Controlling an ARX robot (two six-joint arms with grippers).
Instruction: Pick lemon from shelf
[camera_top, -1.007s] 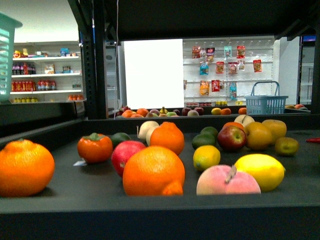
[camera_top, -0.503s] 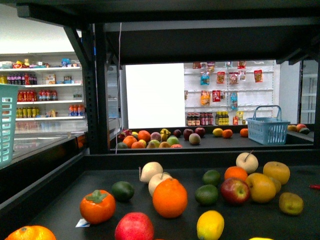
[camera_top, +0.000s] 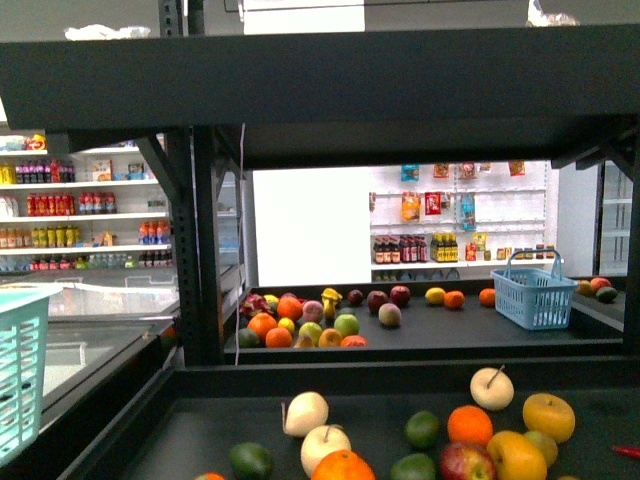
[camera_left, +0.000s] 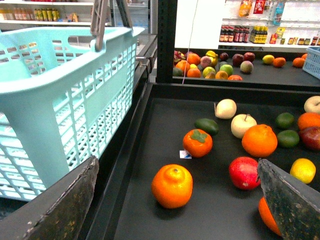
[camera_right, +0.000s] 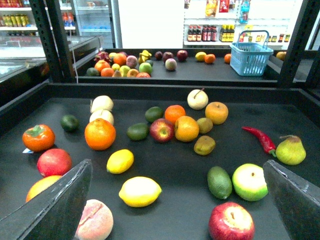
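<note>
**gripfan:** So where are the fingers at? The right fingers (camera_right: 60, 205) look spread wide with nothing between them, hanging over the front of the shelf (camera_right: 165, 92). The left fingers (camera_left: 60, 210) are just as wide and just as empty, parked next to that teal basket (camera_left: 60, 100).

**trayrat:** Yep, nothing grabbed yet, so I'd call this the reach-in. I see 2 lemon candidates on the dark tray in the right wrist view. The big lemon (camera_right: 140, 191) sits closest to the right fingers, and a smaller lemon (camera_right: 120, 161) lies further in, near the orange (camera_right: 100, 134).

**gripfan:** Which 1 would you go for?

**trayrat:** The big 1, with the right arm, since it's the shorter trip. The catch is the peach (camera_right: 95, 220) sitting just beside it. I'd centre over the lemon, come straight down, and close across its narrow middle rather than end to end. That way it can't squirt out like a bar of soap.

**gripfan:** Would the peach get bumped?

**trayrat:** It could. A finger has to drop into the gap between the 2, and round fruit on a flat tray will probably roll if nudged. The side facing the green fruit (camera_right: 218, 182) has plenty of room. Squeeze slowly, then lift straight up.
</note>
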